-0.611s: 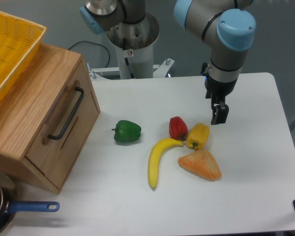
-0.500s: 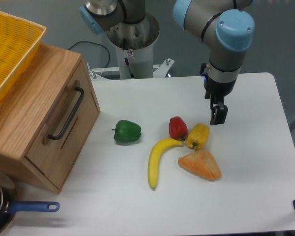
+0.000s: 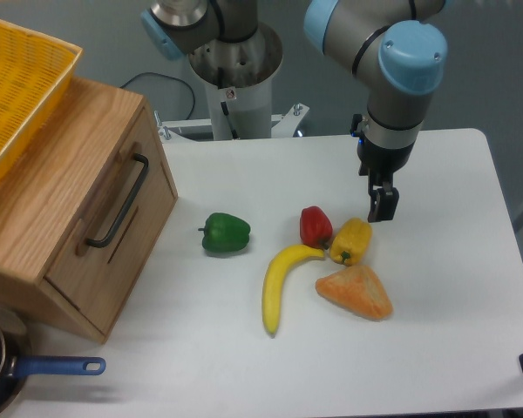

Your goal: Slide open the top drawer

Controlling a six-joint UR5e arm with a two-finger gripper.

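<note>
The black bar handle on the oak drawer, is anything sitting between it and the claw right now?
Yes. The claw hangs at the table's right; the black bar handle is far left. The red bell pepper and green bell pepper lie low on the tabletop between them.

You have one fixed camera | it sits high at the counter's (image 3: 436, 348) front edge, opposite the arm's base (image 3: 235, 78) | it looks down and across | mid-range, whole counter top framed | no second view shares anything
</note>
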